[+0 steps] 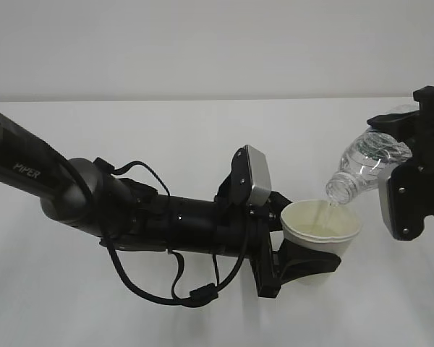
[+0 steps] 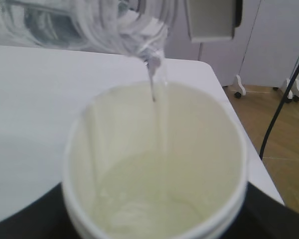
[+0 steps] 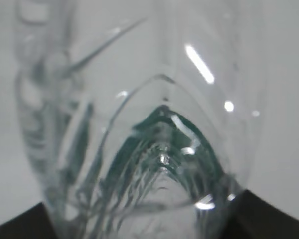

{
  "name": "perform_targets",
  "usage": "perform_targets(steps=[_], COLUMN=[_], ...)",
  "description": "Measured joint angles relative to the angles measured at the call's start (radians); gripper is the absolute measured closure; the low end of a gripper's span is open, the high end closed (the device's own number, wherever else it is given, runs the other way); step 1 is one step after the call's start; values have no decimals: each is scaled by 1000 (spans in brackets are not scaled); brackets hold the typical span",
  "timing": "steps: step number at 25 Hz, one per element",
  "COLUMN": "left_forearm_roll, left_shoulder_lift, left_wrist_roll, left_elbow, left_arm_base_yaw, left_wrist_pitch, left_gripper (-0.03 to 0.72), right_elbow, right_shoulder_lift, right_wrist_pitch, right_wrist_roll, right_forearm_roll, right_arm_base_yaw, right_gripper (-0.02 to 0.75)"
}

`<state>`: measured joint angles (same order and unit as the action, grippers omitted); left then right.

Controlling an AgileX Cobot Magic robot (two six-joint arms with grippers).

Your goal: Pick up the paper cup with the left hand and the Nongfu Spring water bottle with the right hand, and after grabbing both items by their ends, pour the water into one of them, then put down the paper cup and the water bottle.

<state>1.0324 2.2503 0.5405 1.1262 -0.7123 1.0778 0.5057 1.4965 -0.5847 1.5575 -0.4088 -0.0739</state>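
Paper cup (image 1: 322, 229) was the landmark, held upright above the white surface (image 1: 166, 123), clear of it. Left pincer (image 1: 304, 259) pinched the cup around its lower body; black fingers (image 1: 307, 258) wrapped the wall below the rim. The PIPER-lettered left arm (image 1: 94, 199) reached in from the cup's left, cables looped beneath it, a grey camera block (image 1: 254, 176) just above and left of the rim.

Water bottle (image 1: 365, 163) hung above and to the right of the cup, tilted steeply, open mouth down and just over the rim's right side. Right pincer (image 1: 412, 144) pinched the bottle at its base end, up and to the right of the cup. In the right wrist view the bottle (image 3: 154, 139) filled the frame, with dark green showing through the clear plastic.

A thin stream of water (image 2: 157, 94) fell from the bottle mouth (image 2: 149, 47) into the cup (image 2: 154, 164). Water stood well up the cup's cream-yellow inside.

Beyond the surface's far edge, wooden floor (image 2: 284, 149), a dark cable and castor feet.
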Motion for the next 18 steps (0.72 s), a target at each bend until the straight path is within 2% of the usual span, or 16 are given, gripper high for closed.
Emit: perform_targets(steps=[18], left_forearm_roll=[0], left_shoulder_lift=[0], left_wrist_roll=[0], left_elbow=[0], left_arm_base_yaw=[0], left_wrist_pitch=[2], left_gripper=[216], right_elbow=[0], right_shoulder_lift=[0], right_wrist_pitch=[0], right_wrist_roll=[5], right_forearm_roll=[0], right_arm_base_yaw=[0], right_gripper=[345])
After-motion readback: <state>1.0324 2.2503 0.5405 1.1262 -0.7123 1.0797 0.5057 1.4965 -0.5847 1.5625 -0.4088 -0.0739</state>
